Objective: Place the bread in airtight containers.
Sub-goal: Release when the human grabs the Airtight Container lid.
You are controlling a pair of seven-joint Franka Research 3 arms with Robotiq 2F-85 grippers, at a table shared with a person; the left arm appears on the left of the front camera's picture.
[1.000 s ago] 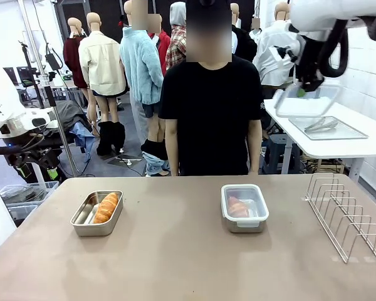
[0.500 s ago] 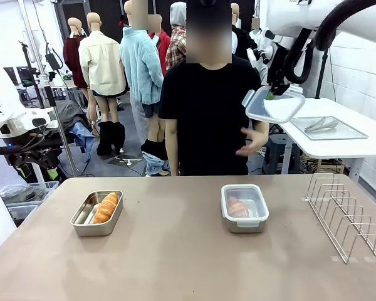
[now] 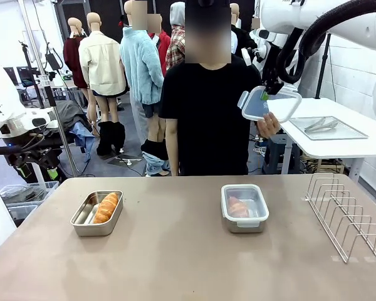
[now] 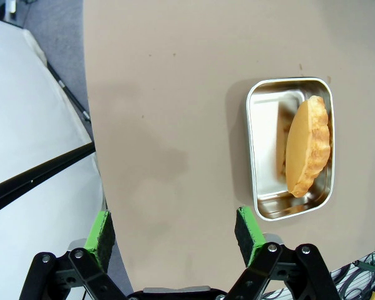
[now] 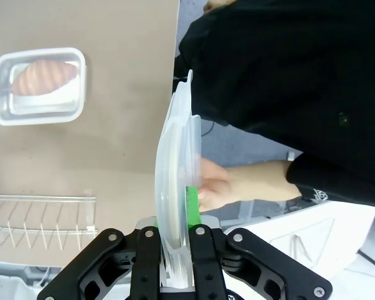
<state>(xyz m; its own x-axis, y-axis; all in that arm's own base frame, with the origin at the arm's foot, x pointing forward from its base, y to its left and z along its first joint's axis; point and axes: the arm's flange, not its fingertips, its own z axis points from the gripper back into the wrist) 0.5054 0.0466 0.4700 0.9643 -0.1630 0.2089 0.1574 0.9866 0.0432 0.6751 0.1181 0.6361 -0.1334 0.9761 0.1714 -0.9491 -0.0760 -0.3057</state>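
**Lid handover above the far edge**

Brown tabletop [image 3: 175, 251] from the front: I have the right gripper [image 3: 267, 93] clamped on a clear lid [image 3: 269, 105], raised to the person's hand [image 3: 267, 127], presumably for the open tin [image 3: 97, 212] with its croissant [image 3: 106, 207]. The lidded tin [image 3: 244, 207] holds another.

Left wrist: left gripper [image 4: 175, 230] spread wide, idle beside the open tin.

Right wrist: lid edge-on between my fingers [image 5: 192, 201].

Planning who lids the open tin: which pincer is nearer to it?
Left. The left pincer hovers open just off the table edge beside the open tin; the right pincer is high across the table, gripping a clear lid.
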